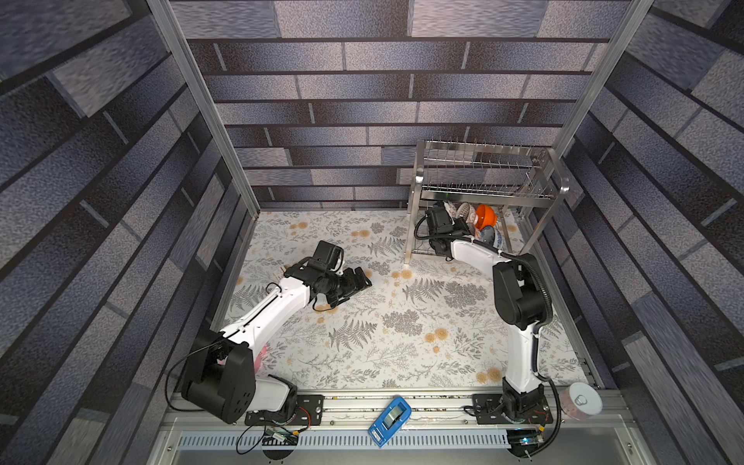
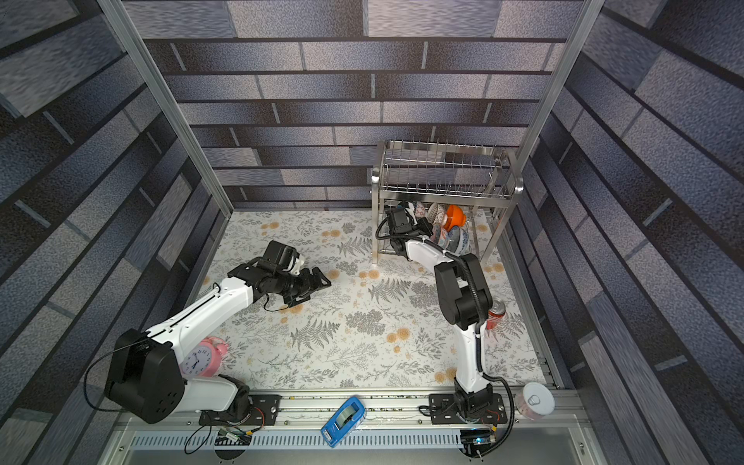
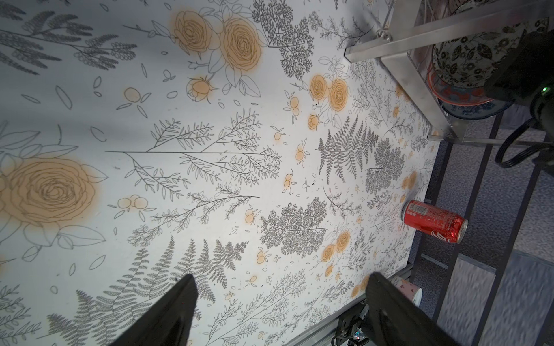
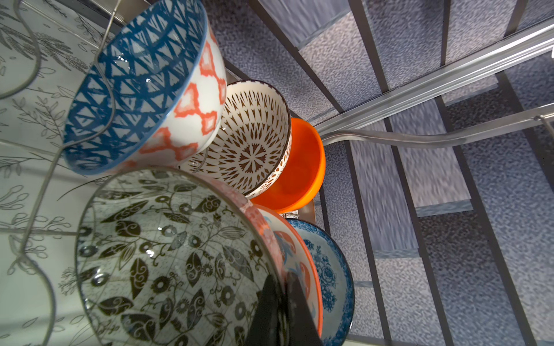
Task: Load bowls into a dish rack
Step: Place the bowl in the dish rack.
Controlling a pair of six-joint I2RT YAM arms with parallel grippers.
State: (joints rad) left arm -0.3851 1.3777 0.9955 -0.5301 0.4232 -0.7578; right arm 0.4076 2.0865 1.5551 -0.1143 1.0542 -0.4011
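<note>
The steel dish rack (image 1: 483, 189) stands at the back right of the table, with several bowls on edge in its lower tier. In the right wrist view I see the blue triangle-patterned bowl (image 4: 135, 75), the lattice bowl (image 4: 254, 140), the orange bowl (image 4: 302, 167), the red-and-blue medallion bowl (image 4: 299, 263) and the blue-white floral bowl (image 4: 332, 275). My right gripper (image 4: 281, 299) reaches into that tier, shut on the rim of the black-and-white floral bowl (image 4: 165, 254). My left gripper (image 1: 364, 280) hangs open and holds nothing, low over the flowered table, left of the rack.
A red drink can (image 2: 496, 314) stands by the table's right edge, behind the right arm. A pink alarm clock (image 2: 203, 356) sits near the left arm's base. A blue tape dispenser (image 1: 389, 420) and a white-lidded tin (image 1: 581, 400) lie on the front rail.
</note>
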